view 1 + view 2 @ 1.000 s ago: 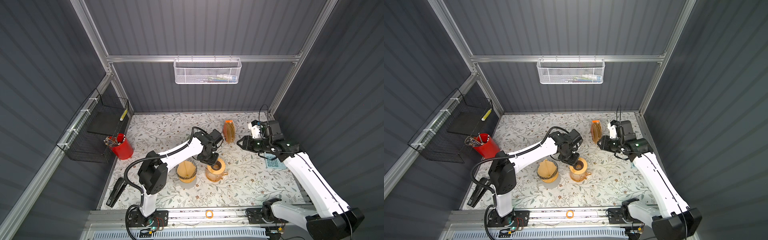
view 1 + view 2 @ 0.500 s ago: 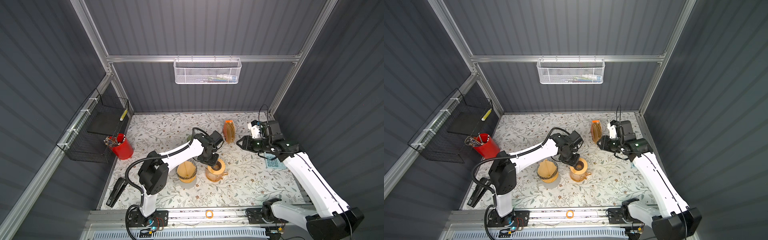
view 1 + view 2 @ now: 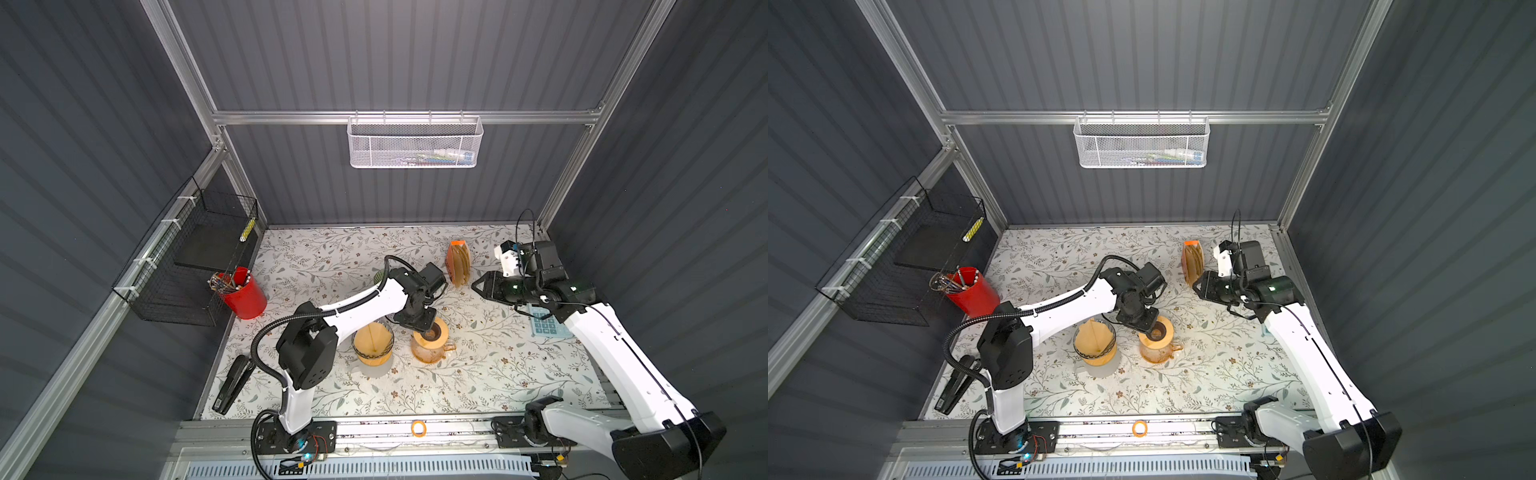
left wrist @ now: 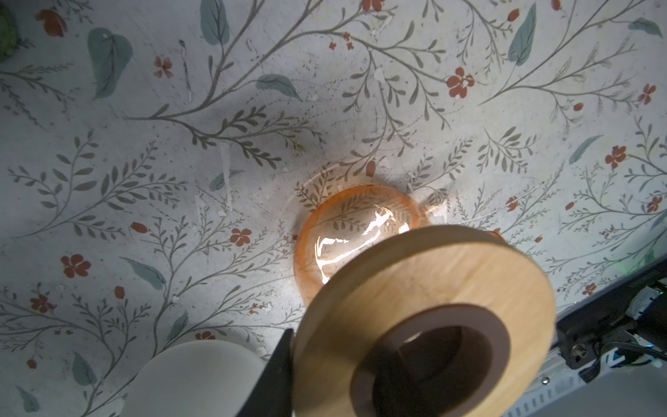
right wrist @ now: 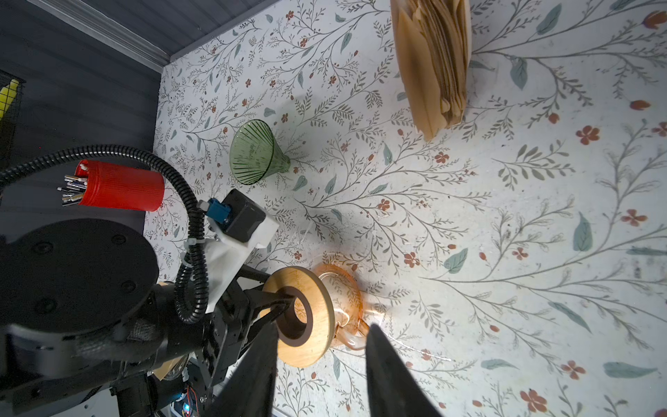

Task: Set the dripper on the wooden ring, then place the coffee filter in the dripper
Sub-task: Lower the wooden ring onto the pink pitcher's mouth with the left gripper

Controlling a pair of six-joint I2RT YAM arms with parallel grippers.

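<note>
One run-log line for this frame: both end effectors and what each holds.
left end effector: shut on wooden ring over amber carafe | right end effector: open, empty, near filter stack

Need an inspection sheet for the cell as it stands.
Surface: floral mat, scuffed, no spills seen.
Job's things: filter stack upright in holder; amber dripper already holds paper; green dripper upright.
Clutter: pen cup, stapler, keypad, tape roll.
Grippers: left gripper shut on wooden ring atop carafe; right gripper open, empty.
Cables: conduit loops along left arm, no snag seen.
Surroundings: mesh basket on back rail; wire basket on left wall.
</note>
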